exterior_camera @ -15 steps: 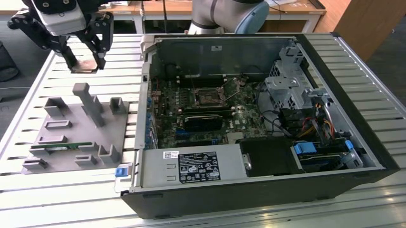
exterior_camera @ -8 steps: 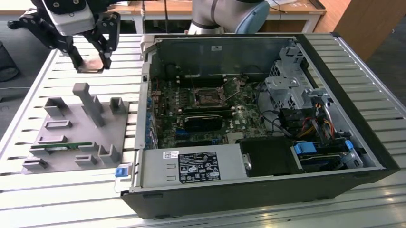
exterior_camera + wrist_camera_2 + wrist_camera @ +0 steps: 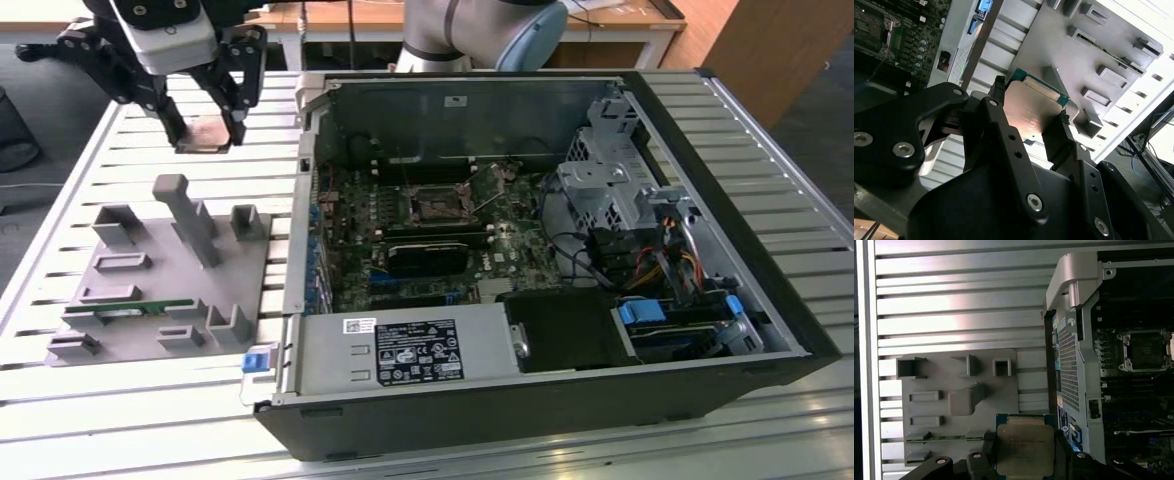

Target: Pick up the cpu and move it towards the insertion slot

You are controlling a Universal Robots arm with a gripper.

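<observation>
Here pincer (image 3: 204, 128) gripped the cpu (image 3: 1025, 449) by two edges, both hidden behind its fingers (image 3: 1054, 141); insertion slot (image 3: 437, 203) lay well apart from it.

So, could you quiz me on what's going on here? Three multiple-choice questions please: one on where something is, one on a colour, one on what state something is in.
1. The insertion slot is:
A) covered by a cooler
B) bare, with its dark centre showing
C) filled with a chip

2. The motherboard is:
A) red
B) white
C) green

3. The cpu is:
A) clamped in the gripper above the slatted table
B) lying flat on the table
C) seated in the slot

Answers:
1 B: the metal frame surrounds a dark, uncovered centre.
2 C: the board inside the open case is green.
3 A: in both wrist views the black fingers press on the chip's two sides, outside the case.
</observation>
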